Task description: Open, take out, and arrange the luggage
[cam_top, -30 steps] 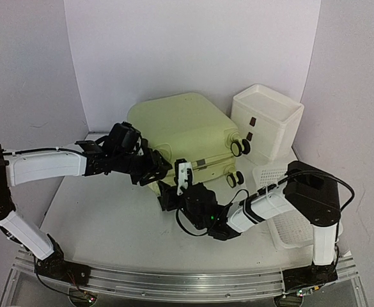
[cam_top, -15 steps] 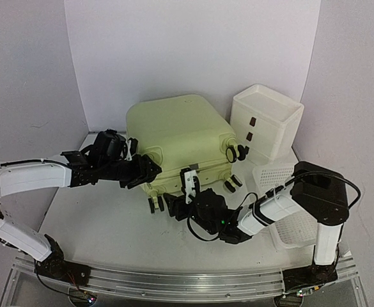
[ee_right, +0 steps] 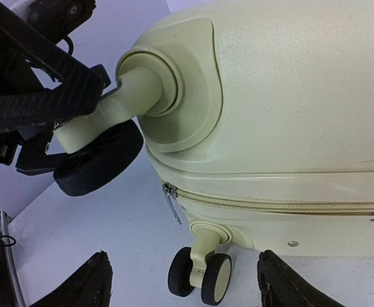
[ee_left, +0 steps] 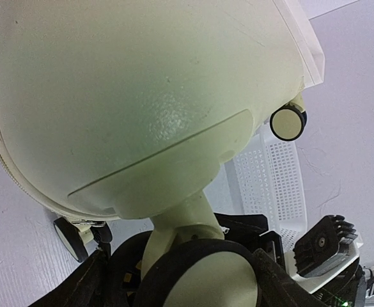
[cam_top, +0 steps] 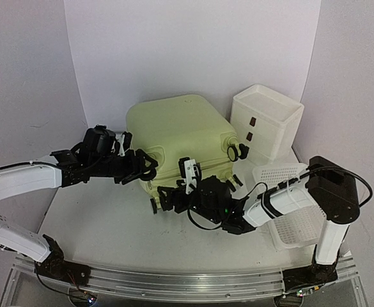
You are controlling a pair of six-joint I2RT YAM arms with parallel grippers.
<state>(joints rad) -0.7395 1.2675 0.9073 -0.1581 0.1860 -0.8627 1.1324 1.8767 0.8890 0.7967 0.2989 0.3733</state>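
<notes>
You are working over a white table (cam_top: 103,224), and the pale yellow-green suitcase (cam_top: 180,131) is sitting on it as the biggest thing there, its black-tyred wheels pointing toward you and to the right. Its zipper (ee_right: 270,206) is running closed along the seam, so the shell is staying shut. A white drawer box (cam_top: 266,125) is standing just beside the suitcase's right end, and a white mesh basket (cam_top: 298,227) is lying near the suitcase's right front corner, under your right arm. Your left gripper (cam_top: 142,167) is reaching in at the suitcase's left front corner, and its jaws are standing apart around a corner wheel (ee_left: 199,278); you cannot tell from these views whether the pads are pressing on that wheel. Your right gripper (cam_top: 171,198) is hovering just in front of the suitcase, below the zipper seam, with its fingers (ee_right: 78,288) spread wide and gripping nothing. A small twin wheel (ee_right: 202,275) is hanging from the suitcase's lower edge just beyond those fingers.
</notes>
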